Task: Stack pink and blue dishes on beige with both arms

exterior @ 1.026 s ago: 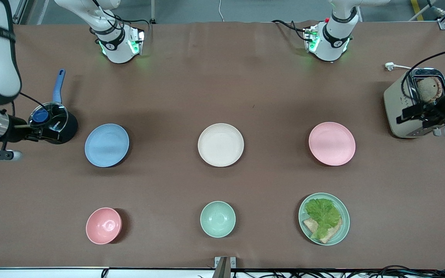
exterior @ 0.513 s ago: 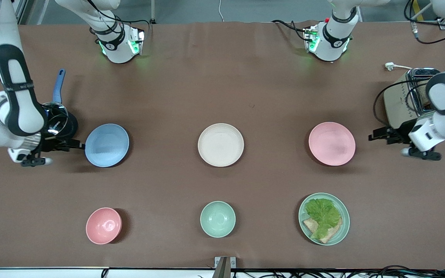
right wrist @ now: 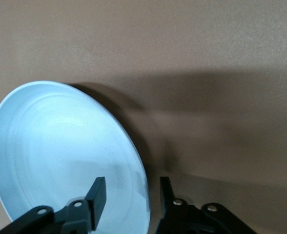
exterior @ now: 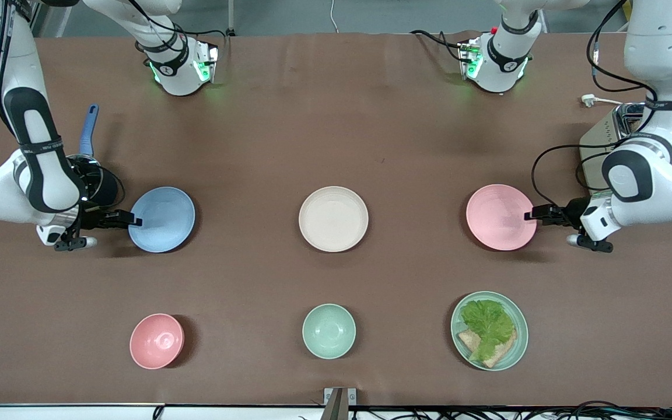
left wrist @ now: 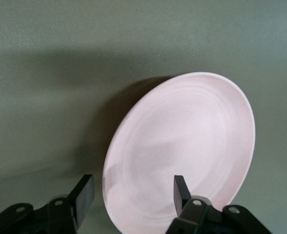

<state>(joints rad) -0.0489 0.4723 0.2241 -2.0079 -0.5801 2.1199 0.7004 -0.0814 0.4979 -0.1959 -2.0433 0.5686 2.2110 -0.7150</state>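
Note:
The beige plate (exterior: 333, 219) lies mid-table. The blue plate (exterior: 161, 219) lies toward the right arm's end, the pink plate (exterior: 501, 217) toward the left arm's end. My right gripper (exterior: 133, 220) is low at the blue plate's outer rim. In the right wrist view it (right wrist: 132, 192) is open, its fingers astride the blue plate's (right wrist: 60, 146) edge, one over the dish and one outside. My left gripper (exterior: 529, 215) is at the pink plate's outer rim. In the left wrist view it (left wrist: 133, 192) is open, straddling the pink plate's (left wrist: 192, 141) edge.
Nearer the front camera stand a pink bowl (exterior: 157, 340), a pale green bowl (exterior: 328, 331) and a green plate with lettuce and bread (exterior: 489, 330). A toaster (exterior: 598, 143) sits by the left arm, a dark pot with a blue handle (exterior: 88, 131) by the right arm.
Both arms swung in from the table's ends and came down. Each gripper now reaches its plate's outer rim, where a second ago both were well off the plates.

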